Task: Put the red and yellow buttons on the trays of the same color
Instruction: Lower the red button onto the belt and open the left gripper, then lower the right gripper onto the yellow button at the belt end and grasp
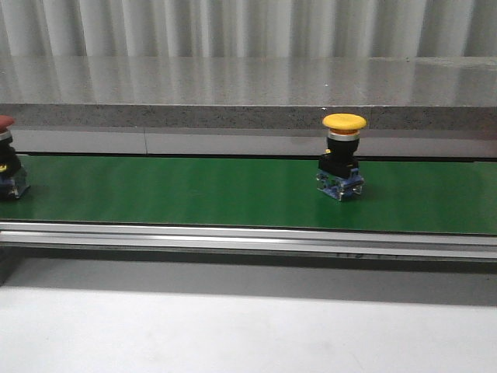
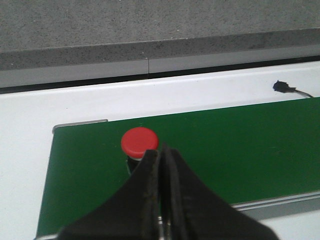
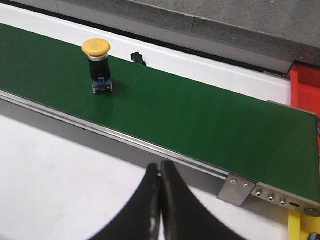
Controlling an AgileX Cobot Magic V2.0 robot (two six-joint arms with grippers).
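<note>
White surface [image 1: 233, 334] fills the foreground of the front view, bare and pale. Beyond it runs the green conveyor belt [image 1: 194, 190], edged near the camera by a silver rail [image 1: 248, 237]; a grey stone ledge [image 1: 233, 81] lies behind.

Yellow button [image 1: 342, 155] stands upright on the belt, right of centre in the front view, mushroom cap on top, black body, blue base. Right wrist view shows the same button [image 3: 97, 65] well apart from the right gripper [image 3: 160, 172], whose black fingers [image 3: 150, 200] are pressed together, nothing between them, over the white surface short of the rail.

Red button [image 1: 8, 163] sits at the far left edge of the front view, partly cut off. In the left wrist view its red cap [image 2: 139, 141] lies just beyond the left gripper [image 2: 161, 157]; the fingers [image 2: 175, 190] are closed together and hold nothing, tips near the button's body.

Red tray corner [image 3: 306, 87] shows past the belt's end in the right wrist view, and a scrap of yellow [image 3: 302, 225] beside the end bracket; what it is cannot be told.
</note>
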